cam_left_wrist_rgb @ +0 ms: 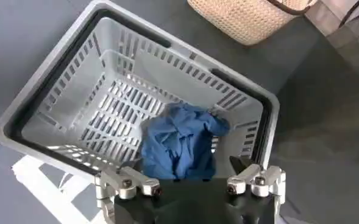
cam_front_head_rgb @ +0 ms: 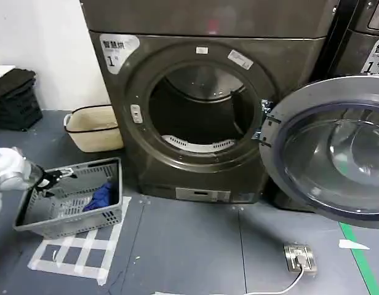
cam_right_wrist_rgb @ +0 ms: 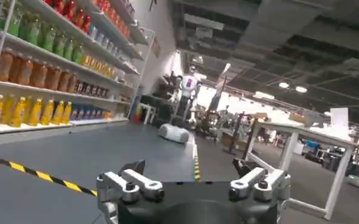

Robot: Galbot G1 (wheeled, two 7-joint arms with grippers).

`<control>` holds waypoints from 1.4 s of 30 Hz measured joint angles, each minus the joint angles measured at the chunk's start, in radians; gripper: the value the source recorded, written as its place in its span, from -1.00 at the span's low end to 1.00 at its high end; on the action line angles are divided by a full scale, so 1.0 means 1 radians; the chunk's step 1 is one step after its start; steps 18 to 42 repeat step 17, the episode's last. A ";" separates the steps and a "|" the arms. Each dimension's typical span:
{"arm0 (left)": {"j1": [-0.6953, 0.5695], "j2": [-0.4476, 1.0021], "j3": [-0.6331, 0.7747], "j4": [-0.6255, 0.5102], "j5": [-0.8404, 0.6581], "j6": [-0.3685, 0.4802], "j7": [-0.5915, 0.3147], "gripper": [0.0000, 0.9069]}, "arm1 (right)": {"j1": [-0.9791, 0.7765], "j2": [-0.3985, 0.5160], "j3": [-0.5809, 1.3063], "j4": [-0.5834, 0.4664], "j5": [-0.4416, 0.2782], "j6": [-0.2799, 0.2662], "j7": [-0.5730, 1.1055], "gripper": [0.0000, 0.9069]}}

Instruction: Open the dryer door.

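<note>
Already Open: Dryer Door Swung Wide

Head view: the dryer door [cam_front_head_rgb: 330, 147] stood swung fully out to the right of the machine marked "1", its drum exposed; the left end effector [cam_front_head_rgb: 59, 176] hung over a grey basket [cam_front_head_rgb: 75, 222] on the floor.

Left wrist view: the left end effector [cam_left_wrist_rgb: 191, 179] was spread open, empty, above a blue cloth [cam_left_wrist_rgb: 178, 143] in the basket.

Right wrist view: the right end effector [cam_right_wrist_rgb: 194, 173] was spread open, empty, facing a store aisle.

Mock shop hall, stocked drink shelves [cam_right_wrist_rgb: 39, 67], numbered dryer [cam_front_head_rgb: 202, 104], striped floor tape [cam_right_wrist_rgb: 39, 175]
</note>
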 joint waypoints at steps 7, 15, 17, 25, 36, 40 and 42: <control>-0.001 0.001 0.001 0.004 -0.001 0.000 0.001 1.00 | 0.001 0.000 -0.002 0.001 -0.001 0.001 -0.002 1.00; 0.003 0.001 0.003 0.008 0.004 0.000 0.004 1.00 | 0.001 0.000 -0.005 0.001 -0.002 0.004 -0.005 1.00; 0.004 0.001 0.002 0.008 0.004 0.000 0.006 1.00 | 0.001 0.000 -0.005 0.001 -0.002 0.004 -0.005 1.00; 0.004 0.001 0.002 0.008 0.004 0.000 0.006 1.00 | 0.001 0.000 -0.005 0.001 -0.002 0.004 -0.005 1.00; 0.004 0.001 0.002 0.008 0.004 0.000 0.006 1.00 | 0.001 0.000 -0.005 0.001 -0.002 0.004 -0.005 1.00; 0.004 0.001 0.002 0.008 0.004 0.000 0.006 1.00 | 0.001 0.000 -0.005 0.001 -0.002 0.004 -0.005 1.00; 0.004 0.001 0.002 0.008 0.004 0.000 0.006 1.00 | 0.001 0.000 -0.005 0.001 -0.002 0.004 -0.005 1.00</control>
